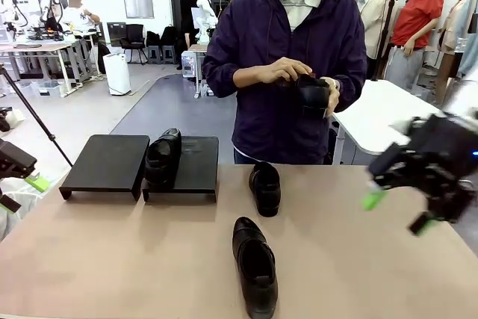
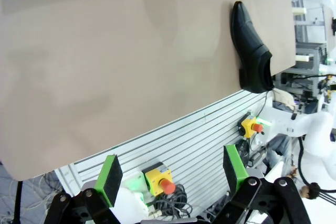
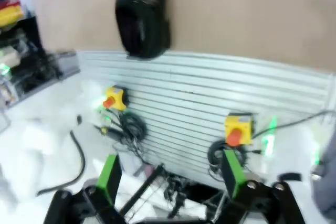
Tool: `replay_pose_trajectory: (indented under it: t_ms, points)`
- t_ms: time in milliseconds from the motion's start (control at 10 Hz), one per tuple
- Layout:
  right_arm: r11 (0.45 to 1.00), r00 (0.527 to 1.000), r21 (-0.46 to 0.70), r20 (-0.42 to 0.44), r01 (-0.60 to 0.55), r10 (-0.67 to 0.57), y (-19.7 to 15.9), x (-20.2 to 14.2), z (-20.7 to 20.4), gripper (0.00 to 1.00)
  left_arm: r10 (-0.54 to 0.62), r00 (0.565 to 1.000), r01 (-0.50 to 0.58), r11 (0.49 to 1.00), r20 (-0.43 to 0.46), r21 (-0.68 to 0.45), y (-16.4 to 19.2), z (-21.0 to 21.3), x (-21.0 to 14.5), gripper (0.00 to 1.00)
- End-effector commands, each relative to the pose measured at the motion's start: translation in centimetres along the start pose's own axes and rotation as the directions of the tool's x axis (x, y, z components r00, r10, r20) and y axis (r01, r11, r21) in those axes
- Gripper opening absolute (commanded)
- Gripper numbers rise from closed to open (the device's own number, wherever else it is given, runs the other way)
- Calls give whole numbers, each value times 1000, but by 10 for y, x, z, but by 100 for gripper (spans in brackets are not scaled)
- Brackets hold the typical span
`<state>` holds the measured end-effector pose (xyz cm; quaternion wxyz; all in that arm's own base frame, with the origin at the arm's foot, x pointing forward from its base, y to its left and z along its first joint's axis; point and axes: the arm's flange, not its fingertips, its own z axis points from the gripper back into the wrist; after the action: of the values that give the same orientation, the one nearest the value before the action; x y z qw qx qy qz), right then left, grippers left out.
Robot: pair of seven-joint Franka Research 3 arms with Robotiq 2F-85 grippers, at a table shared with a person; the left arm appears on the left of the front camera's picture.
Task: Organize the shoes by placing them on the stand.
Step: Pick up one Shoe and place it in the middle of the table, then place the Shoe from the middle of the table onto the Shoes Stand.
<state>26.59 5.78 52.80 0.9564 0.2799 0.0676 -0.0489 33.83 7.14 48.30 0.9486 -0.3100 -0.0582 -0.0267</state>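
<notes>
The stand is two low black trays, the left one [image 1: 104, 156] bare and the right one [image 1: 196, 156] bearing one black shoe [image 1: 163, 156] on its left side. A second shoe [image 1: 265, 187] lies on the table's far middle. A third [image 1: 255, 263] lies near the front edge, and it also shows at the table edge as a shoe [image 2: 252, 48] and a blurred shoe [image 3: 143, 14]. The person holds another shoe [image 1: 312, 93] in both hands at chest height. My right gripper [image 1: 396, 211] hangs open and empty above the table's right side. My left gripper [image 1: 19, 192] stands open at the far left, off the table.
The tan table [image 1: 112, 259] has free room at front left and right. Below its front edge runs a slatted panel [image 2: 199, 140] with yellow emergency-stop boxes [image 2: 159, 178] and cables. A white table [image 1: 381, 110] stands behind at the right.
</notes>
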Motion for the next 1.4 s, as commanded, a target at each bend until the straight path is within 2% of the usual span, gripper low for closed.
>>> replay_pose_trajectory:
  t_ms: [0,100,200,1300]
  points:
    - [996,993,38,88,75,-78,-38,-3,19,100,-8,1000,9,1000,2,-19,-1,2,0,100]
    - [1000,986,6,163,25,-26,-45,-7,18,100,-8,1000,9,1000,2,-19,-1,2,0,100]
    - [998,998,34,39,58,-59,-28,-2,19,100,-8,1000,9,1000,2,-19,-1,2,0,100]
    - [998,998,34,39,58,-59,-28,-2,19,100,-8,1000,9,1000,2,-19,-1,2,0,100]
